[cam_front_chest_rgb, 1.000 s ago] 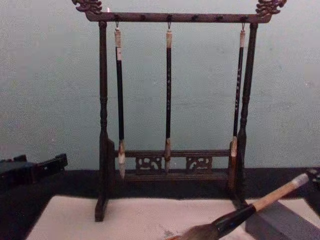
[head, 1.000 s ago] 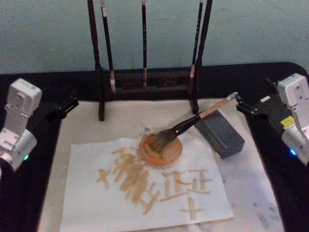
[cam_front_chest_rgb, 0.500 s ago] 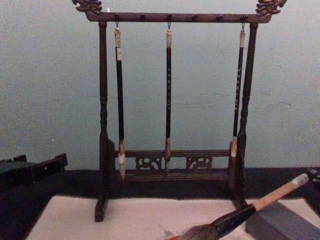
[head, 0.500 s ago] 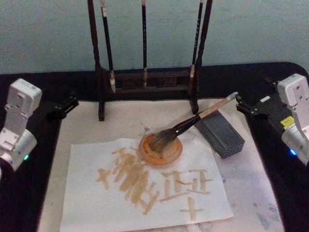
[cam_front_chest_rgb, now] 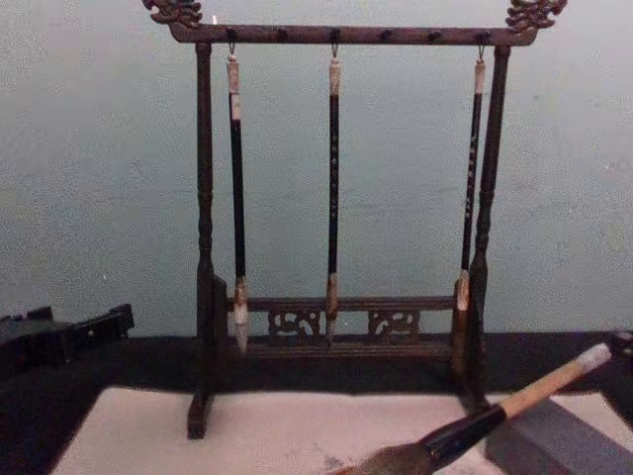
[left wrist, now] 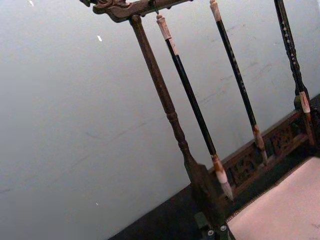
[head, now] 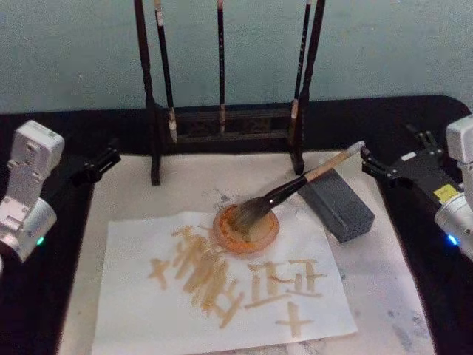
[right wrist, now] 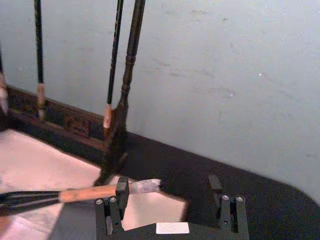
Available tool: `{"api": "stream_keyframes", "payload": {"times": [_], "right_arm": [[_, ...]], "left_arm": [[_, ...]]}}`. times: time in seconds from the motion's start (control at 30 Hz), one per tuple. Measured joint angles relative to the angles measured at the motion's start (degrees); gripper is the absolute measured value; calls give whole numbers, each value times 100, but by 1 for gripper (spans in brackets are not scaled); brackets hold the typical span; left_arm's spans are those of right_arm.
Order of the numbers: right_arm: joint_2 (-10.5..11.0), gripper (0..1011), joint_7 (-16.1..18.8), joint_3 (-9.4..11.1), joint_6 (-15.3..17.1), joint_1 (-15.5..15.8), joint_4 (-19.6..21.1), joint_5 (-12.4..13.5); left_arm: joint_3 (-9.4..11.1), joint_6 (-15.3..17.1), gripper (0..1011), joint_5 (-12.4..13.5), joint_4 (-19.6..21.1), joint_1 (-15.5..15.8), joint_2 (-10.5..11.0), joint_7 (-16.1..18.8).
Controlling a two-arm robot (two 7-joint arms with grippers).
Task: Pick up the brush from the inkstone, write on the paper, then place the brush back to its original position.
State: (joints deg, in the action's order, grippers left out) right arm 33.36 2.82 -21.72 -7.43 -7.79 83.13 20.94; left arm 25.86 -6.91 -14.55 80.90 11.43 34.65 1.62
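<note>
Table [head: 66, 122] left edge: left gripper [head: 94, 164] parked above it, wide open. Toward the right rear corner of the paper [head: 384, 281], brush [head: 295, 186] lying aslant, bristles in an orange dish [head: 270, 238], handle propped on the inkstone [head: 338, 205]. Probably light, stiff along the handle, soft and wet at the bristles. Best taken on the tan upper handle. Over the right edge, right gripper [right wrist: 167, 189] spread apart around the whitish cap, contact unclear.

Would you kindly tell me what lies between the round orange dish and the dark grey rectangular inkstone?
In the head view, the thick tan-handled brush bridges that gap with its black lower section, bristles in the dish, handle resting on the inkstone.
</note>
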Motion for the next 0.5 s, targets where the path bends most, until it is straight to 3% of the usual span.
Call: {"api": "stream_keyframes", "payload": {"times": [0.1, 0.5], "right_arm": [[-52, 1002, 241, 134, -25, 135, 85, 309], [-251, 1002, 877, 444, -48, 459, 265, 1110]], "left_arm": [[0, 0, 1002, 0, 0, 0, 0, 0], [0, 0, 1002, 0, 0, 0, 0, 0]]}}
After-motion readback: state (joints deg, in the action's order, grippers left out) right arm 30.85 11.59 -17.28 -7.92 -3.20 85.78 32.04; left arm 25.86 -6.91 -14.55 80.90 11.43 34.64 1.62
